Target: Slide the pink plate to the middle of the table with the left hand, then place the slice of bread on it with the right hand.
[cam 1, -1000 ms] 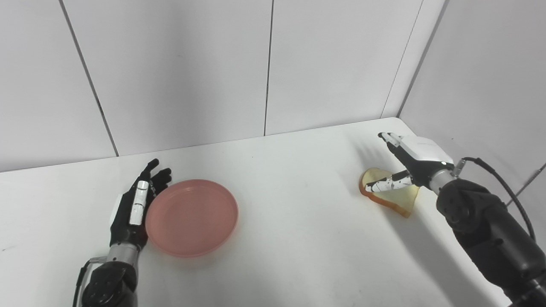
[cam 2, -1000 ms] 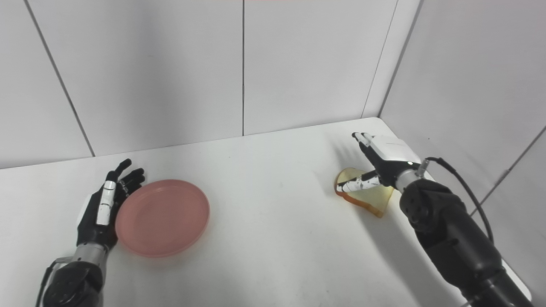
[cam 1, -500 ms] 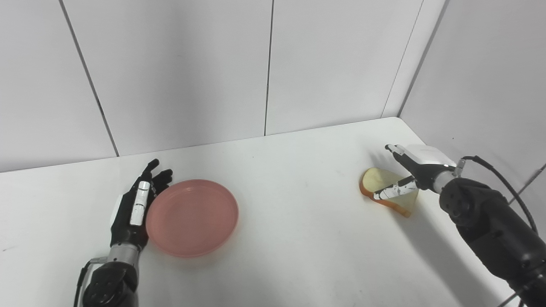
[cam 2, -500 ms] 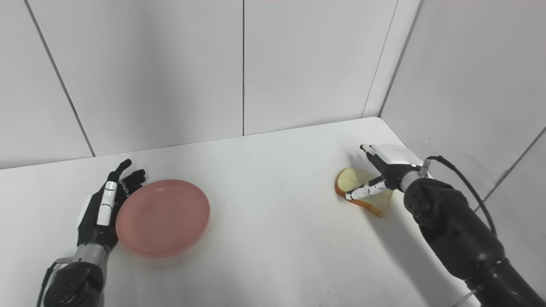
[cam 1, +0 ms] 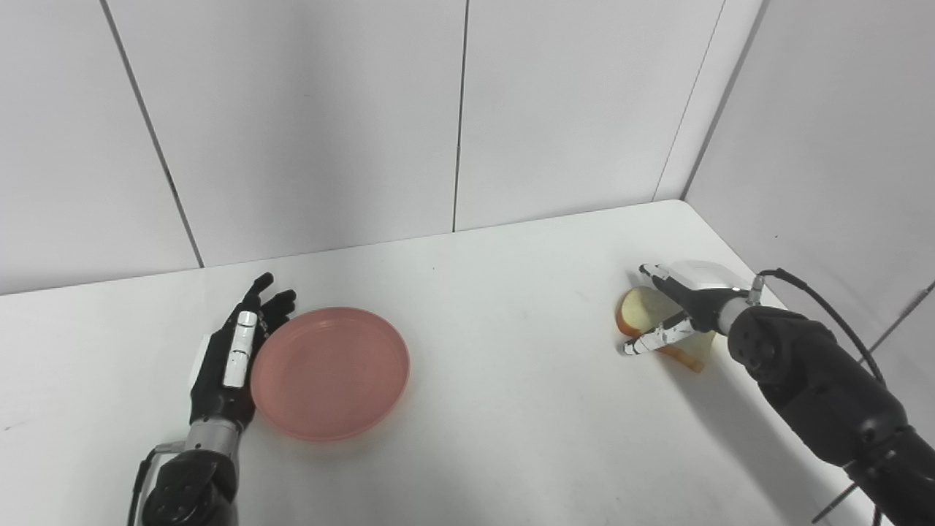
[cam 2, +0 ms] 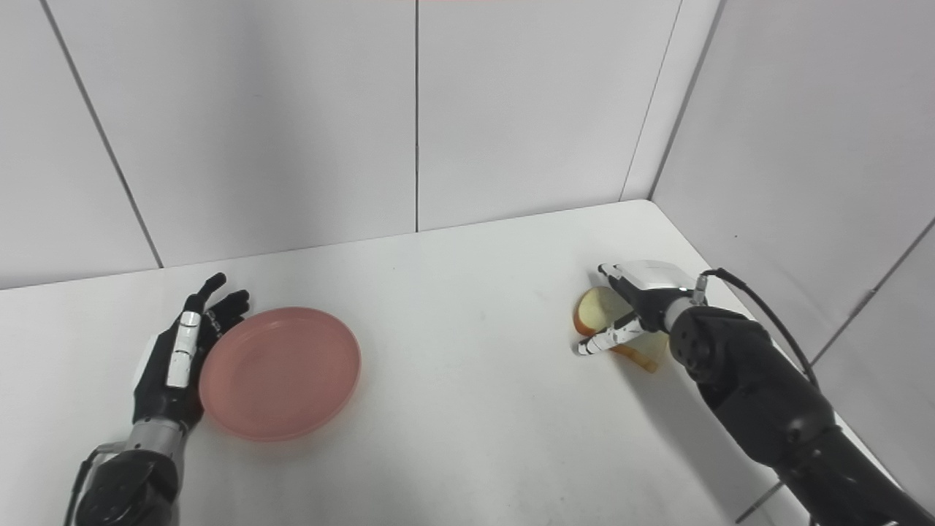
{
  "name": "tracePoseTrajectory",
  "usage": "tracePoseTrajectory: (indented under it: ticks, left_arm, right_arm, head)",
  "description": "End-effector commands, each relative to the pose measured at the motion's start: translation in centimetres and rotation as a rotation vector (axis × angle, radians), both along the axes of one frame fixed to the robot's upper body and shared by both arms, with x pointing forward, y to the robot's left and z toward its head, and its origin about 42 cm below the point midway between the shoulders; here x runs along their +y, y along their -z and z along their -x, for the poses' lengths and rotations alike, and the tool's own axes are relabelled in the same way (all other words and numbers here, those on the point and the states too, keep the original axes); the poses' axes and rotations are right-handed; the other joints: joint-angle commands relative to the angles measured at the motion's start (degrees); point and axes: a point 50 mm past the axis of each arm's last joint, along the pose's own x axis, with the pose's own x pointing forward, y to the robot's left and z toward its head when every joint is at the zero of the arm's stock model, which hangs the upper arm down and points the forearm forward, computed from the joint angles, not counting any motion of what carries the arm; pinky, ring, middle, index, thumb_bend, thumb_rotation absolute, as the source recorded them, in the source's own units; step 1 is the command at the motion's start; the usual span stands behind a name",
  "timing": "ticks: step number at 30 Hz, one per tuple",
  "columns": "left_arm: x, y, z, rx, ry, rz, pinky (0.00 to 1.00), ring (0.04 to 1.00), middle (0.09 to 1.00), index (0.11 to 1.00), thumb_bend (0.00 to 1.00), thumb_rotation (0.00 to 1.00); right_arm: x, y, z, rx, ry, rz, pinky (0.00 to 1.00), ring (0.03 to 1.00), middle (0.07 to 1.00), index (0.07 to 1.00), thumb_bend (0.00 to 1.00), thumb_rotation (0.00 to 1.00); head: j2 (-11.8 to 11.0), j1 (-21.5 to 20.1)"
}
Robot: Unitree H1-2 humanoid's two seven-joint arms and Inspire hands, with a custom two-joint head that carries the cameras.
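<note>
Here, count of things: one pink plate (cam 1: 329, 373), one slice of bread (cam 1: 661, 326), two hands, all on one white table (cam 1: 497, 409).
Pink plate: lies flat on the left part of the table, empty, well apart from the bread.
Left hand (cam 1: 232, 358): set on edge just left of the plate, palm side against the plate's rim; its fingers (cam 1: 272, 305) are stretched out and lightly spread, holding nothing.
Slice of bread: lies near the table's right edge, close to the side wall; pale face up, brown crust along the left and near edges.
Right hand (cam 2: 643, 303): low over the bread, fingers reaching across its far side and the thumb stretched along its near side; the fingers (cam 2: 612, 276) are apart and not yet clamped, and the bread lies on the table.
Contact at the bread: whether the thumb touches the crust cannot be told.
Left eye view: shows the plate nearer the picture's middle and more of the bread's near right corner past the wrist.
Right eye view: shows more of the right forearm and its black cable (cam 2: 760, 314), and more of the side wall.
</note>
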Motion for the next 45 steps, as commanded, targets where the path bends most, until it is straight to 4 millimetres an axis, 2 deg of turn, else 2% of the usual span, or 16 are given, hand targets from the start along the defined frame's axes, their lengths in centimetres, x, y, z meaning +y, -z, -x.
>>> tracePoseTrajectory:
  ticks: [1, 9, 15, 27, 33, 45]
  left_arm:
    - [0.2, 3.5, 1.9, 0.108, -0.007, 0.002, 0.87, 0.837, 0.79, 0.864, 0.72, 0.88]
    - [0.5, 3.2, 1.9, 0.099, -0.011, 0.004, 0.86, 0.831, 0.784, 0.856, 0.73, 0.87]
    - [0.7, 3.1, 1.8, 0.098, -0.007, -0.003, 0.84, 0.827, 0.78, 0.865, 0.71, 0.87]
    - [0.8, 3.0, 1.7, 0.097, -0.004, -0.011, 0.85, 0.832, 0.78, 0.863, 0.72, 0.86]
    - [0.8, 3.2, 1.7, 0.101, -0.001, -0.01, 0.86, 0.837, 0.783, 0.864, 0.73, 0.86]
    - [0.9, 3.1, 1.8, 0.103, -0.006, -0.017, 0.86, 0.84, 0.79, 0.864, 0.73, 0.87]
  right_arm:
    - [-0.4, -2.0, -1.0, -0.059, 0.016, 0.029, 1.0, 1.0, 1.0, 1.0, 1.0, 0.56]
    - [-0.1, -1.0, -1.9, -0.019, 0.022, 0.054, 1.0, 0.999, 0.982, 0.992, 1.0, 0.48]
    - [-0.7, -0.7, -2.2, -0.002, 0.042, 0.087, 1.0, 1.0, 0.988, 0.975, 1.0, 0.42]
    - [-2.3, -1.9, -1.4, 0.017, 0.069, 0.117, 1.0, 1.0, 1.0, 0.991, 1.0, 0.48]
    - [-2.9, -1.6, -1.2, 0.025, 0.076, 0.111, 1.0, 1.0, 1.0, 0.984, 1.0, 0.5]
    - [-3.4, -1.5, -1.0, 0.063, 0.09, 0.094, 1.0, 0.985, 0.998, 0.981, 1.0, 0.45]
  head:
    - [0.0, 0.0]
    - [0.7, 0.4]
    - [0.7, 0.5]
    - [0.9, 0.4]
    - [1.1, 0.5]
    - [1.6, 0.4]
